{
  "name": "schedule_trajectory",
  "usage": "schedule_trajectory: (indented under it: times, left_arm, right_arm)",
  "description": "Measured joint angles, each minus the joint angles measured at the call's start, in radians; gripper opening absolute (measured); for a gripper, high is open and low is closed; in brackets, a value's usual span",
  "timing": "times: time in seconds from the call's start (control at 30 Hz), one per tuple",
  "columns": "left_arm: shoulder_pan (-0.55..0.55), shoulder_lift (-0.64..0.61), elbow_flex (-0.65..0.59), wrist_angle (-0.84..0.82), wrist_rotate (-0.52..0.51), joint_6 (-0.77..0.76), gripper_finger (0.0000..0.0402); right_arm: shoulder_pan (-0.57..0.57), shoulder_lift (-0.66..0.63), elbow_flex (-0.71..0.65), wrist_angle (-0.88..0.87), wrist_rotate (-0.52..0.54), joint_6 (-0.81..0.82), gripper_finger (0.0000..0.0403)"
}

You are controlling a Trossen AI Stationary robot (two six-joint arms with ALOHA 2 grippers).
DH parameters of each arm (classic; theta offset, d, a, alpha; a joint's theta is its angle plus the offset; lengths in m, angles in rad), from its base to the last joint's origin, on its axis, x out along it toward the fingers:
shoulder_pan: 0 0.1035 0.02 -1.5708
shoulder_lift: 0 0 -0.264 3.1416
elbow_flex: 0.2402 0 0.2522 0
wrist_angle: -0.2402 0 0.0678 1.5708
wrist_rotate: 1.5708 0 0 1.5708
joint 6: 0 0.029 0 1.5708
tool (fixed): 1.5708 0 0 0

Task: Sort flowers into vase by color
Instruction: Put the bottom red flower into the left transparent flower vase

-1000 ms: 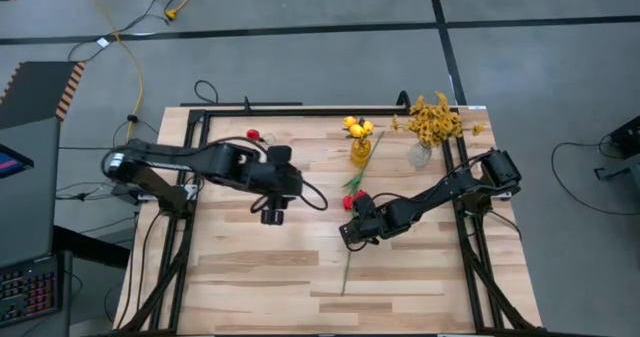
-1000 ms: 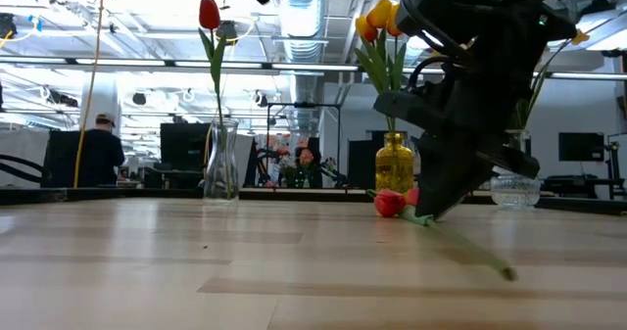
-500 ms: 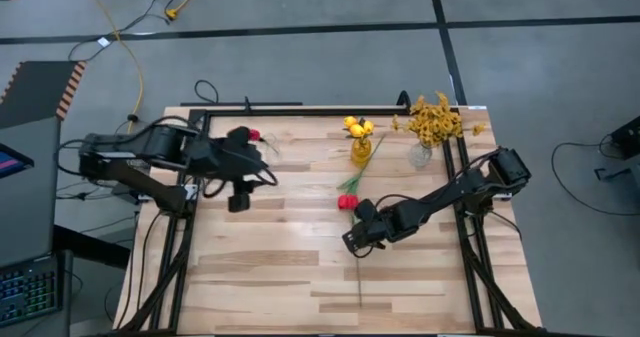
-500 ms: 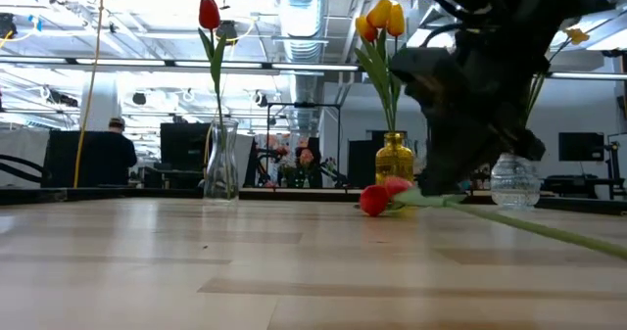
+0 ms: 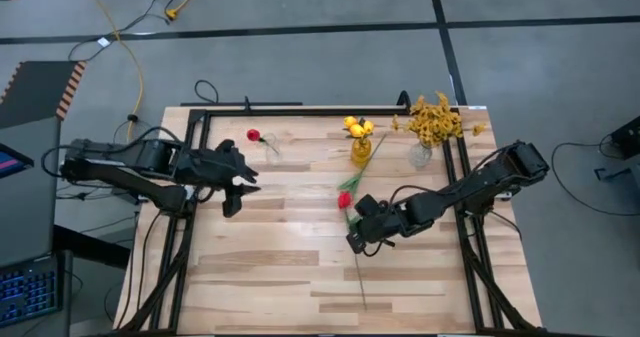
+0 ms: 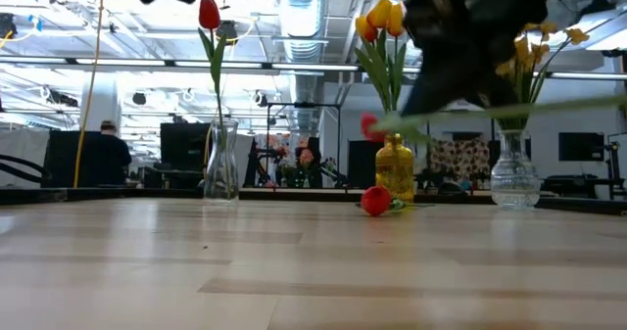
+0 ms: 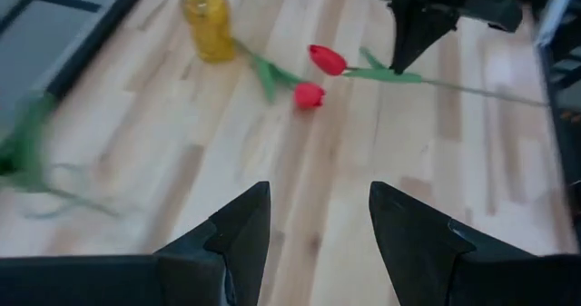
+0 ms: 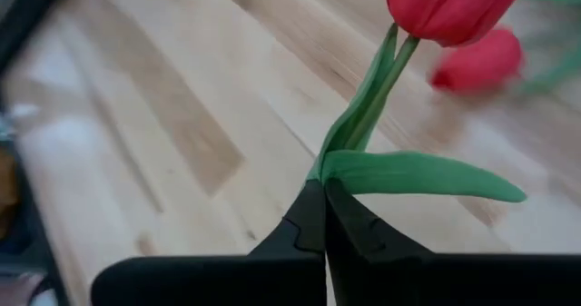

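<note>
Lifted clear of the surface (image 5: 300,267) now is one red tulip (image 6: 371,126): a second ago it lay flat with the right hand (image 5: 357,233) coming down on its stem, and in the low view it now hangs level in the air, bloom toward 9 o'clock, stem running off toward 3. The right hand is clamped shut on that stem just below the bloom, the fingers pinched together with a leaf (image 8: 418,175) splaying out beside them. In the high view the stem trails from the hand toward 6 o'clock. A second red tulip (image 6: 375,201) stays on the surface, just in front of the amber vase (image 5: 361,150) that holds the yellow-orange tulips (image 5: 357,127).

Over the same second the left hand (image 5: 232,192) has drawn back toward 9 o'clock, away from the middle; it hangs with its fingers (image 7: 238,231) apart and nothing between them.

So the pickup looks done, and the carry is what remains. The clear vase (image 5: 272,155) at about 11 o'clock already holds a red tulip (image 5: 253,135), so that is the likely home for this one. The mustard-yellow sprays (image 5: 434,119) sit in their own glass vase (image 5: 420,156) at 1 o'clock. With the long stem held near the bloom, getting its far end into the neck may be awkward.
</note>
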Motion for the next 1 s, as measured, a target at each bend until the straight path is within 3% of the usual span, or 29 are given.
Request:
schedule_trajectory:
  times: [0.37, 0.63, 0.8, 1.0]
  left_arm:
    - [0.000, -0.039, -0.314, 0.510, 0.140, -0.064, 0.0176]
    - [0.000, -0.039, -0.470, 0.915, 0.144, -0.039, 0.0176]
    - [-0.001, -0.039, -0.494, 1.000, 0.137, 0.001, 0.0176]
    - [-0.016, -0.039, -0.494, 1.038, 0.135, 0.049, 0.0176]
  right_arm:
    - [-0.006, -0.049, 0.001, 0.345, 0.121, -0.500, 0.0023]
    - [-0.028, -0.047, 0.001, 0.543, 0.171, -0.875, 0.0023]
    - [-0.049, -0.047, 0.001, 0.677, 0.190, -1.093, 0.0023]
    - [-0.079, -0.047, 0.001, 0.773, 0.189, -1.243, 0.0023]
